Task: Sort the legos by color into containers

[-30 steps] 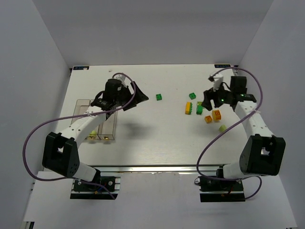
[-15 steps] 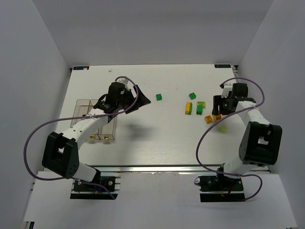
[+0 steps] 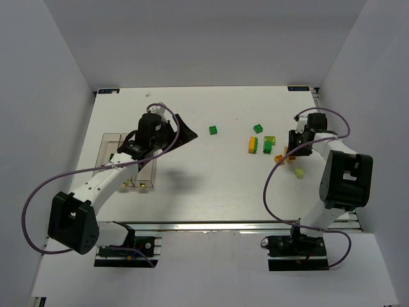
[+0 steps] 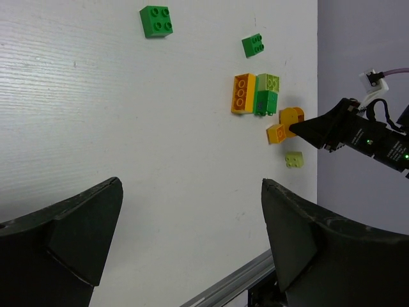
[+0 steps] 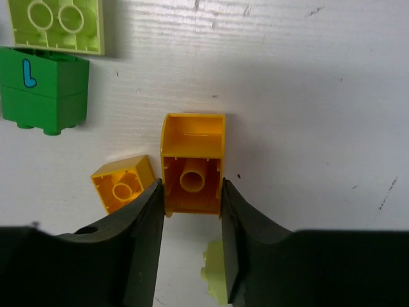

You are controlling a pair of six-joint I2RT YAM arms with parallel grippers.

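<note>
Closing on one orange brick (image 3: pixel 289 152) is the step in hand, seen from the top view: right fingers (image 3: pixel 295 146) sit low on it at the right of the surface (image 3: pixel 192 185), amid the loose cluster, while left fingers (image 3: pixel 185 131) hover spread just past the containers (image 3: pixel 110 146) at the left, well apart from that cluster. Left wrist view: left fingers (image 4: pixel 77 236) gape wide, nothing held; two green bricks (image 4: pixel 156 20) lie apart up the surface, a long orange brick (image 4: pixel 243 93) lies near a pale green one (image 4: pixel 268 82) and a dark green one (image 4: pixel 266 102). Right wrist view: right fingers (image 5: pixel 144 249) are drawn in on both side walls of the orange brick (image 5: pixel 192 163), seemingly touching; it lies on its side, hollow underside to the camera, not lifted. A small orange brick (image 5: pixel 121 185) sits just beside the left finger and a pale yellow-green brick (image 5: pixel 214 275) lies under the right one. To do it well: squeeze square on the flat walls, lift straight up so neither neighbour drags, then carry left to the bin meant for orange.
</note>
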